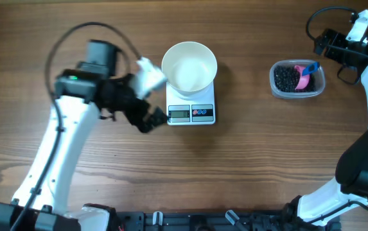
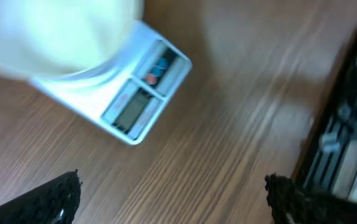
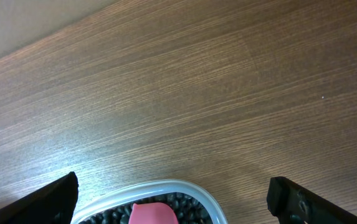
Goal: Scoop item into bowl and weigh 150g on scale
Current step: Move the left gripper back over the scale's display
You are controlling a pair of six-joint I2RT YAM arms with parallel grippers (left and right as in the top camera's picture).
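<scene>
While the bowl sits on the scale, the left gripper hovers just left of the scale, jaws spread wide, empty. Well right of the scale, the item and pink scoop lie in a clear tub; farther right, the right gripper, jaws released.

- The bowl is smearing into a white blur in the left wrist view and running off the top edge.
- The scale is showing digits too small to read from overhead.
- The tub is being cut off by the bottom edge of the right wrist view, with only part of the scoop and a few beans showing.
</scene>
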